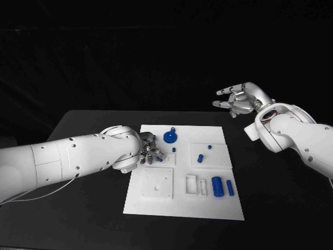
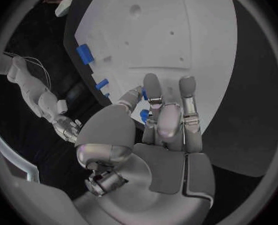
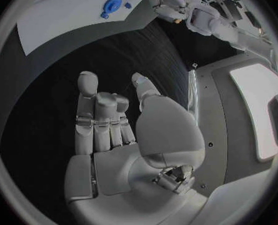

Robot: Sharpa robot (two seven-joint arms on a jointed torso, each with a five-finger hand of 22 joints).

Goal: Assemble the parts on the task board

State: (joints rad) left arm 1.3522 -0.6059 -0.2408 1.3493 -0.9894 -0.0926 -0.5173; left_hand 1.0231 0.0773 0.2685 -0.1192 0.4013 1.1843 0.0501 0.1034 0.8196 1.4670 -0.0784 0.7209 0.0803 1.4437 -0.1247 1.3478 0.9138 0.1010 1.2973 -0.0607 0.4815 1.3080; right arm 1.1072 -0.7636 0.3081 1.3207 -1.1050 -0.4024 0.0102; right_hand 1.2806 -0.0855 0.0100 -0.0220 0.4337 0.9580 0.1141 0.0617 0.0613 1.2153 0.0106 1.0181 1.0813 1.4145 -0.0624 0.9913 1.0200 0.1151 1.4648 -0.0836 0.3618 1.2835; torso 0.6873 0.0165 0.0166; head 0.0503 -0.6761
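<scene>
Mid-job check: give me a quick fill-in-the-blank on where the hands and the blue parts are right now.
1. The left hand is over the white task board, its fingers at a small ____ part.
2. The right hand is raised beyond the board and holds ____.
3. The round blue part lies near the board's ____ edge.

Missing words: blue; nothing; far

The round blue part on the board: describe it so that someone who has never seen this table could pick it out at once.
Start at the white board in the middle of the black table. Go to its far edge, just beyond the left hand. The round blue part lies there, a flat disc with a small tab toward the far edge, while the other blue parts are a thick cylinder and small bars or pegs.
</scene>
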